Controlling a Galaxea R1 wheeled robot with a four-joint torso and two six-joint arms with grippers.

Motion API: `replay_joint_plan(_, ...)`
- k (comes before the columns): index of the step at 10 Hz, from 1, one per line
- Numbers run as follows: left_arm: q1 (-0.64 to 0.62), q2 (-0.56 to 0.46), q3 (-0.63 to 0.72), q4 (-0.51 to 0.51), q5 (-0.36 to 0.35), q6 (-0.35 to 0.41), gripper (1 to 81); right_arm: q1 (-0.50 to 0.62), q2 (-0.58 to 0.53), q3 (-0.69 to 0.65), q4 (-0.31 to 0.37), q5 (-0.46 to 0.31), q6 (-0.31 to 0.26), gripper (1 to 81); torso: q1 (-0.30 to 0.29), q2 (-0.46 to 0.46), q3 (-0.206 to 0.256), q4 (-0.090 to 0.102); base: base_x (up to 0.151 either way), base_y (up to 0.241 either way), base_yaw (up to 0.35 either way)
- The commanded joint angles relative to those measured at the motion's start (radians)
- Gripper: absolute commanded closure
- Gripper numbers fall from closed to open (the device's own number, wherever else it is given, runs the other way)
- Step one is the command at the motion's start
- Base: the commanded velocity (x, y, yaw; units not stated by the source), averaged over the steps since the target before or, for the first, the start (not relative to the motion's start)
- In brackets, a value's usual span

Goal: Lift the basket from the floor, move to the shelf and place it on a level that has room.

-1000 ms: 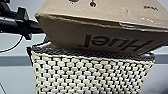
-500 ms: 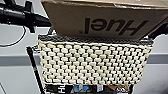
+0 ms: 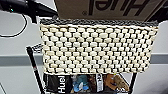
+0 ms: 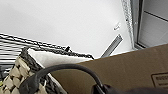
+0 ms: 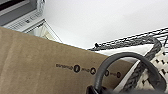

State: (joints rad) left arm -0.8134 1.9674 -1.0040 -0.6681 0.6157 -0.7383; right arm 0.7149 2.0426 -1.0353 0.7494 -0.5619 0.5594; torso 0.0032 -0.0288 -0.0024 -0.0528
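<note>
The basket (image 3: 97,47) is the landmark here: cream-white weave, dark rim, held up high and filling most of the head view. To its left, the left arm (image 3: 25,7) comes in dark at rim level, and a black cable (image 3: 18,30) loops against the pale wall. Below-left of the basket, a black post of the shelf (image 3: 33,66) runs down at a slant. Right under the basket there's a dark packet reading "Huel" (image 3: 60,83) in white, with more colourful packs beside it that I can't read. Sitting in the basket, sticking up past its rim, is a brown cardboard box (image 3: 107,10) with big dark "Huel" lettering, upside down from the head view. From the right wrist, the box shows a row of small printed round symbols (image 5: 85,69); wording's unreadable. Each wrist view shows a dark looped handle (image 4: 67,72) at the basket's rim. Jaws on either side: can't tell whether they're open or closed.
</note>
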Motion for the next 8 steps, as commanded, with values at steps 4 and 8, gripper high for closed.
replay_joint_plan(4, -0.135, 0.11, -0.188, 0.025, -0.021, 0.01, 81.1, 0.145, 0.139, -0.189, -0.002, 0.016, 0.001, 81.1, 0.0, 0.0, 0.0, 0.0, 0.0, 0.0, 0.0)
replay_joint_plan(8, -0.16, 0.196, -0.285, 0.027, 0.021, 0.01, 81.1, 0.166, 0.198, -0.276, -0.008, -0.021, -0.009, 81.1, 0.0, 0.0, 0.0, 0.0, 0.0, 0.0, 0.0)
